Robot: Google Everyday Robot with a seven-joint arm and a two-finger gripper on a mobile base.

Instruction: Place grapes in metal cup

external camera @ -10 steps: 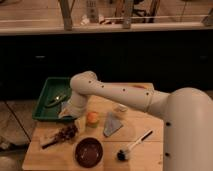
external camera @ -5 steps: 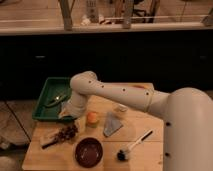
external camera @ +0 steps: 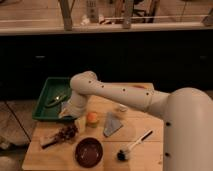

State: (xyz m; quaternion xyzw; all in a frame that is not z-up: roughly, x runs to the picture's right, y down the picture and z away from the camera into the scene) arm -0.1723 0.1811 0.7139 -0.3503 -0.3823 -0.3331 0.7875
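Observation:
The grapes [external camera: 66, 132], a dark knobbly bunch, lie on the wooden table [external camera: 145, 150] at its left side. My gripper [external camera: 71, 121] hangs from the white arm [external camera: 115, 92] just above and behind the grapes, close to or touching them. The small pale metal cup [external camera: 112, 124] stands right of the orange fruit [external camera: 92, 118] and a little behind it, to the right of the grapes. I do not see its opening plainly.
A green tray [external camera: 47, 102] with small items sits at the table's back left. A folded grey cloth is in front of the metal cup. A wide dark brown bowl [external camera: 89, 151] is at the front. A black-headed brush [external camera: 134, 145] lies at the front right.

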